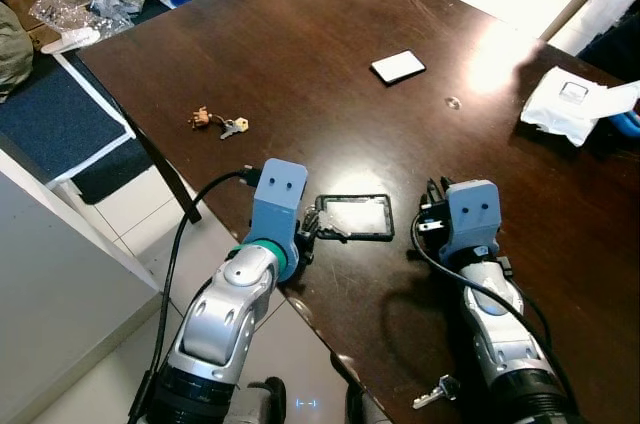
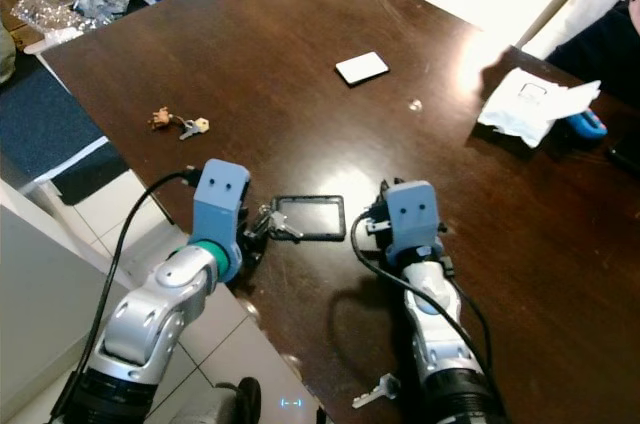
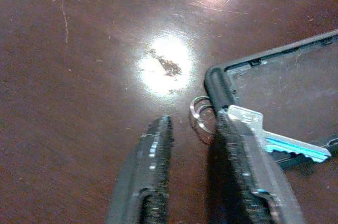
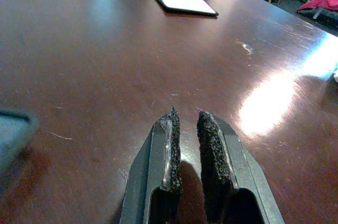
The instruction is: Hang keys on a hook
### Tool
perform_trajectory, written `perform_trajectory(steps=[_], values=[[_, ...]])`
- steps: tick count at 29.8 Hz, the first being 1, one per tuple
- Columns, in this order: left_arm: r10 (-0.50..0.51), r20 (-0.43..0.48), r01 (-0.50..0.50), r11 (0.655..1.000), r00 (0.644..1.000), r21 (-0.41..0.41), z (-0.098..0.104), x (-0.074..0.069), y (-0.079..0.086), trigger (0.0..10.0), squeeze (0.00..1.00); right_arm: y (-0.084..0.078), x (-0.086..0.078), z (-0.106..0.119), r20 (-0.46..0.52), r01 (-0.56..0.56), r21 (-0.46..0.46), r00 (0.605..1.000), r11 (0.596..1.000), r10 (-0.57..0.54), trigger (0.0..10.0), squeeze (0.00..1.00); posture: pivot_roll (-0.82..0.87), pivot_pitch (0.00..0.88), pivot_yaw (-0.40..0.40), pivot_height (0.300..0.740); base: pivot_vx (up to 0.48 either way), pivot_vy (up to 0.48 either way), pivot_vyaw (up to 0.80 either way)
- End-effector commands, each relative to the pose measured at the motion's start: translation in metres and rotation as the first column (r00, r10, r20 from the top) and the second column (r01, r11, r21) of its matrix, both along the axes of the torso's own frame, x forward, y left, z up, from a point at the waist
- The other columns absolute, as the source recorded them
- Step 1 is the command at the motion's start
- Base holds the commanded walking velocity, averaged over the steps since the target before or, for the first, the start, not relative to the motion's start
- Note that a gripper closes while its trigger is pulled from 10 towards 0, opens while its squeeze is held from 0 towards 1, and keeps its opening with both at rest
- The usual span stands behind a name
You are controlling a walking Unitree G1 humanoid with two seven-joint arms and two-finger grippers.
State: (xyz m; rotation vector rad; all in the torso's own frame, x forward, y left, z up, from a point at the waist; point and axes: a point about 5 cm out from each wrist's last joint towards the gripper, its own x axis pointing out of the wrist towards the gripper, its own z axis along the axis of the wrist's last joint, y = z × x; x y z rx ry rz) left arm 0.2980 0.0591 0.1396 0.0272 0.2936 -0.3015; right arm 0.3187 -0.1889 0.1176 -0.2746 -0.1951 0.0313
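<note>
While both silver arms reach over the near edge of the dark brown wooden counter (image 1: 330,74), the left claw (image 3: 193,129) sits low at the corner of a black rectangular clear-centred frame (image 1: 352,217), its two black fingers slightly apart with nothing gripped between them. A silver key with a blue-edged blade (image 3: 280,139) lies across that frame's corner, its small wire ring (image 3: 200,118) just beside one finger. The right claw (image 4: 187,123) rests near the counter surface to the right of the frame, fingers nearly together, a thin gap between the rough pads, holding nothing. Farther left on the counter lies a small bunch of keys with a brown tag (image 1: 218,123), well apart from both claws. A white card (image 1: 398,66) lies toward the far side, and a crumpled white packet (image 1: 570,99) sits at the right edge. Another silver key (image 1: 432,393) lies by the right forearm.
</note>
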Motion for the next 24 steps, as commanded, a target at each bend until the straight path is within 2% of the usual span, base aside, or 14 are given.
perform_trajectory(steps=[1,16,20,22,23,24], values=[[0.013,-0.042,-0.011,0.999,0.999,0.032,-0.011,-0.003,0.001,0.0,0.00,0.002,-0.005,-0.014,-0.060,-0.004,0.003,0.998,1.000,0.004,10.0,0.00,0.01,0.205,0.131,0.740,0.000,0.000,0.00],[0.054,0.010,-0.054,0.996,0.999,0.066,-0.004,0.000,0.004,0.0,0.00,0.002,-0.003,-0.014,-0.061,-0.002,0.002,0.998,1.000,0.002,10.0,0.00,0.02,0.195,0.130,0.740,0.000,0.000,0.00],[0.082,0.070,-0.086,0.995,0.994,0.058,0.007,0.005,0.010,0.0,0.00,0.002,-0.002,-0.013,-0.059,-0.003,0.002,0.998,1.000,0.003,10.0,0.00,0.02,0.192,0.129,0.740,0.000,0.000,0.00],[0.079,0.138,-0.082,0.997,0.987,0.015,0.024,0.008,0.016,0.0,0.00,0.003,-0.001,-0.012,-0.056,-0.004,0.002,0.998,1.000,0.004,10.0,0.00,0.01,0.184,0.129,0.740,0.000,0.000,0.00],[0.049,0.176,-0.048,0.999,0.983,-0.013,0.035,0.007,0.018,8.3,0.00,0.002,-0.001,-0.012,-0.054,-0.003,0.002,0.999,1.000,0.003,10.0,0.00,0.02,0.180,0.129,0.740,0.000,0.000,0.00],[0.027,0.201,-0.021,0.999,0.979,-0.029,0.042,0.005,0.019,8.3,0.00,0.002,-0.001,-0.012,-0.053,-0.003,0.001,0.999,1.000,0.003,10.0,0.00,0.02,0.180,0.129,0.740,0.000,0.000,0.00]])
